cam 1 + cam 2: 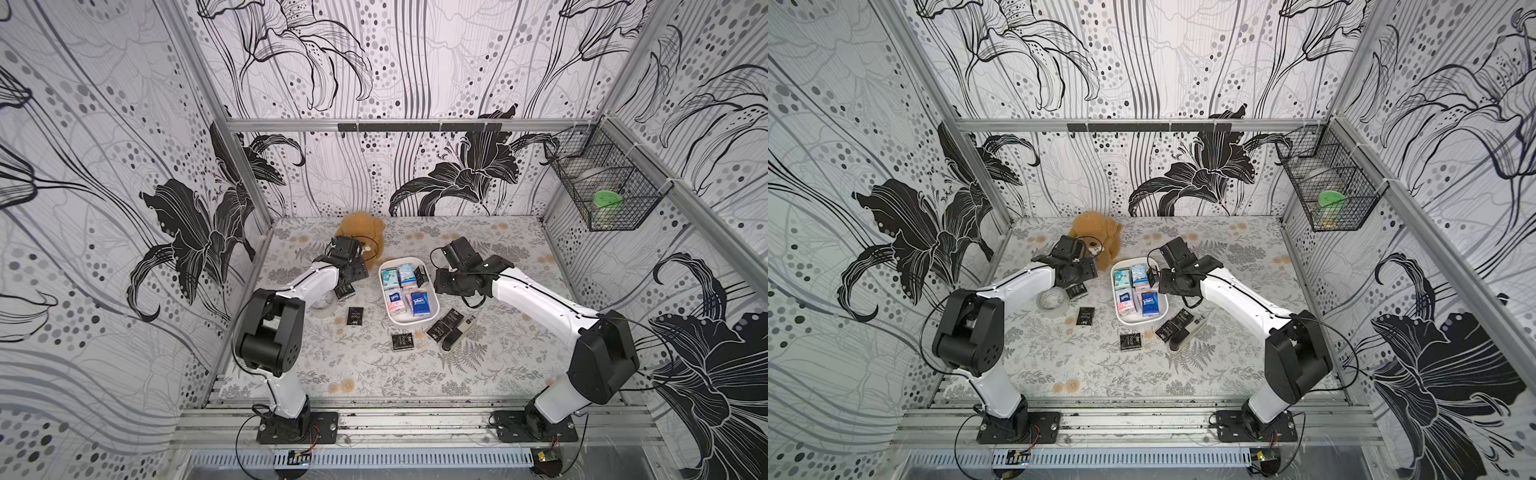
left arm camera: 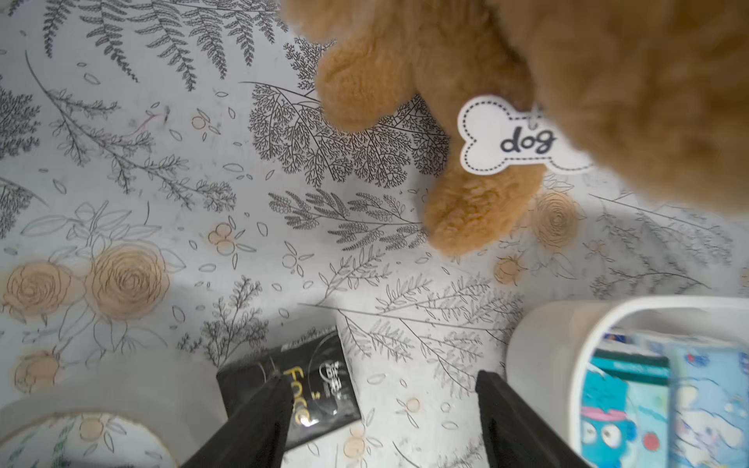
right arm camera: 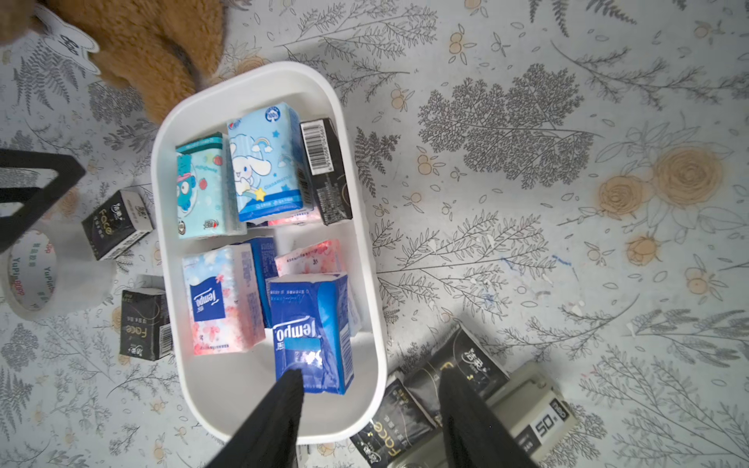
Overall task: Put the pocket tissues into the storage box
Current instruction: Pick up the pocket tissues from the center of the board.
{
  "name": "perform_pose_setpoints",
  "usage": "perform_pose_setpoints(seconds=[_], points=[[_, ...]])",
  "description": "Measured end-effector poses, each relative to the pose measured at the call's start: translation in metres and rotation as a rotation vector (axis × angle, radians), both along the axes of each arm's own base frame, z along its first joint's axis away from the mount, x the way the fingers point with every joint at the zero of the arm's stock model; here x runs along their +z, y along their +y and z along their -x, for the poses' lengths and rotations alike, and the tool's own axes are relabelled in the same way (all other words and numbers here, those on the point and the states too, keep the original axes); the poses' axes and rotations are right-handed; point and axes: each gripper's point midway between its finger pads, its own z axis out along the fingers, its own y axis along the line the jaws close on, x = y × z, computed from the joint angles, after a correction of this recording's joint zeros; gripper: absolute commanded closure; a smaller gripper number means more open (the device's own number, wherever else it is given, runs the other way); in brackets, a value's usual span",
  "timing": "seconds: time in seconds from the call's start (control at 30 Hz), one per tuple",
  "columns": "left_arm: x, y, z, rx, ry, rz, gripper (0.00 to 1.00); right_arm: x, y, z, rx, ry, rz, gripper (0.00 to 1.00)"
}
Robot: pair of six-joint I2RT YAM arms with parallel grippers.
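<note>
The white storage box (image 1: 400, 318) (image 1: 1128, 318) sits mid-table and holds several pocket tissues (image 3: 263, 162) in light blue, teal, pink and dark blue. A black one (image 3: 326, 170) stands on edge against its wall. Loose black pocket tissues lie around the box (image 1: 354, 316) (image 1: 402, 341) (image 1: 444, 326). My right gripper (image 3: 371, 375) (image 1: 441, 283) is open above the box's rim. One of its fingertips (image 3: 292, 385) is at the edge of a dark blue packet (image 3: 310, 324) lying in the box. My left gripper (image 2: 381, 389) (image 1: 352, 277) is open and empty, with a black packet (image 2: 320, 389) beside one finger.
A brown plush dog (image 1: 359, 232) (image 2: 527, 60) sits just behind the left gripper. A clear tape roll (image 1: 324, 306) (image 3: 36, 275) lies left of the box. A black-and-silver stapler (image 1: 459, 332) (image 3: 535, 413) lies by the packets at the right. A wire basket (image 1: 602, 187) hangs on the right wall.
</note>
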Motion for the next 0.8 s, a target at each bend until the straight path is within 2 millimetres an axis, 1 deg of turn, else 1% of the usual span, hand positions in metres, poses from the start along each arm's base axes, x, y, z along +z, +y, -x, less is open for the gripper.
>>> perform_pose_setpoints(seconds=[0.17, 0.3, 0.4, 0.67, 0.8], points=[[-0.023, 0.012, -0.013, -0.026, 0.064, -0.036, 0.24, 0.007, -0.001, 0.0, -0.005, -0.016, -0.009, 0.4], [-0.035, 0.02, -0.012, -0.039, 0.106, -0.034, 0.24, 0.007, -0.005, 0.002, -0.013, -0.024, 0.0, 0.4], [-0.037, 0.022, -0.01, -0.046, 0.116, -0.023, 0.24, 0.004, -0.008, 0.004, -0.017, -0.021, 0.01, 0.4], [-0.06, 0.018, 0.013, -0.068, 0.177, 0.018, 0.24, 0.003, -0.009, 0.004, -0.02, -0.02, 0.01, 0.4], [-0.059, 0.015, 0.022, -0.064, 0.183, 0.049, 0.24, 0.003, -0.009, 0.004, -0.022, -0.022, 0.013, 0.4]])
